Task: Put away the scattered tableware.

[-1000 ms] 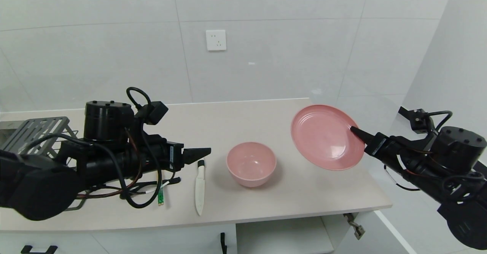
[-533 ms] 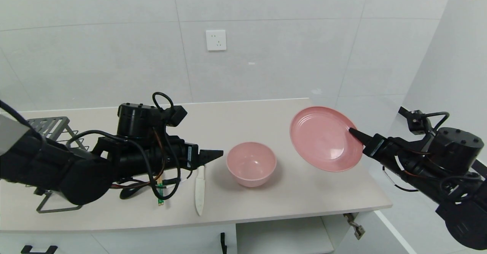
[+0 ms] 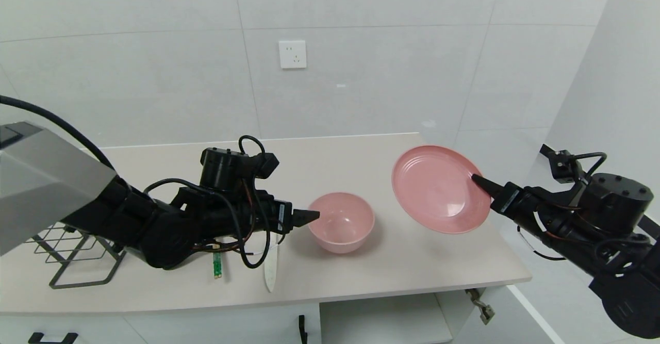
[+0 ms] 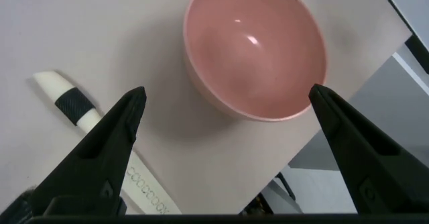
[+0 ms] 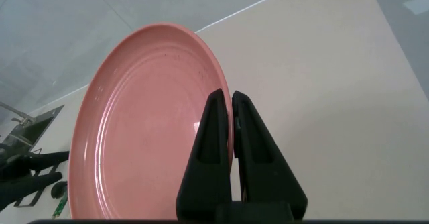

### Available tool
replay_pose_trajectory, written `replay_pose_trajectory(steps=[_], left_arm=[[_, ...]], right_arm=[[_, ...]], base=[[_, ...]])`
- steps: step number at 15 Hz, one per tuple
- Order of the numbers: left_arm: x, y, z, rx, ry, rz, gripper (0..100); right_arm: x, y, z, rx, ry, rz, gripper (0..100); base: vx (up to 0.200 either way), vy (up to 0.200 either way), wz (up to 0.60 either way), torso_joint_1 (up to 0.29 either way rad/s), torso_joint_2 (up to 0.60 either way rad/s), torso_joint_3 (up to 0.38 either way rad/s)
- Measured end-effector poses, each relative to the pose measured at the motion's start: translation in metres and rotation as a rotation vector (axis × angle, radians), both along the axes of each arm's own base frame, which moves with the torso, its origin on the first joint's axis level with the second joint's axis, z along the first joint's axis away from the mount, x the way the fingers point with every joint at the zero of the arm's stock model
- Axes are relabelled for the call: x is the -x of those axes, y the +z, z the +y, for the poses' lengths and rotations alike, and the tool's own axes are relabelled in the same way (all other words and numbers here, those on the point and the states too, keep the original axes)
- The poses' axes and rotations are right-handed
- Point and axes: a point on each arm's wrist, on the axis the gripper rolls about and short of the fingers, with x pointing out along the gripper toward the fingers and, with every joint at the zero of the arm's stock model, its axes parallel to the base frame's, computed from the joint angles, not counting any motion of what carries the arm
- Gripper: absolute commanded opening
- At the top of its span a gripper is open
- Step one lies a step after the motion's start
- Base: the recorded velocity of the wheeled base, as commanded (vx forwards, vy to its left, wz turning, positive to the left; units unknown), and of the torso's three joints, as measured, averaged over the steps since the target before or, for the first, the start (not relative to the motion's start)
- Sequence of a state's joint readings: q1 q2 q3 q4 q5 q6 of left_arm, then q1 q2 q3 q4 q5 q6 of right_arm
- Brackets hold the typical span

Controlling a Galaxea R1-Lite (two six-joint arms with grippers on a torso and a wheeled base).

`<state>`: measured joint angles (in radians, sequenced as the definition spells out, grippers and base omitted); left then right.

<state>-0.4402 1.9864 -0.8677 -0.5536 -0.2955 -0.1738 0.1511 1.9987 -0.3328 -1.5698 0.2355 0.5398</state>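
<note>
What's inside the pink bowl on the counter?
Nothing lies inside the pink bowl: just its smooth, bare inside with a small glint. The open left gripper hangs close by. The counter beneath the bowl is bare.

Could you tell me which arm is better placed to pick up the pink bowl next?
Left. The left gripper is open, right beside the pink bowl, while the right gripper is shut on the plate, held off the counter.

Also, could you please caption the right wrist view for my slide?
Right gripper clamps the rim of the tilted plate above the counter.
</note>
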Motion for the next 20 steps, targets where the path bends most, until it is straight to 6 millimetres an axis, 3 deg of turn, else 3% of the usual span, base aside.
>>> replay_pose_trajectory(steps=[5,20], left_arm=[[-0.02,-0.011,-0.014,-0.02,0.02,-0.001,100],[-0.047,-0.049,-0.041,-0.062,0.014,0.064,100]], right_arm=[[0.0,0.0,0.0,0.002,0.001,0.001,0],[0.0,0.0,0.001,0.002,0.003,0.001,0]], base=[[0.0,0.0,0.0,0.0,0.0,0.0],[0.0,0.0,0.0,0.0,0.0,0.0]])
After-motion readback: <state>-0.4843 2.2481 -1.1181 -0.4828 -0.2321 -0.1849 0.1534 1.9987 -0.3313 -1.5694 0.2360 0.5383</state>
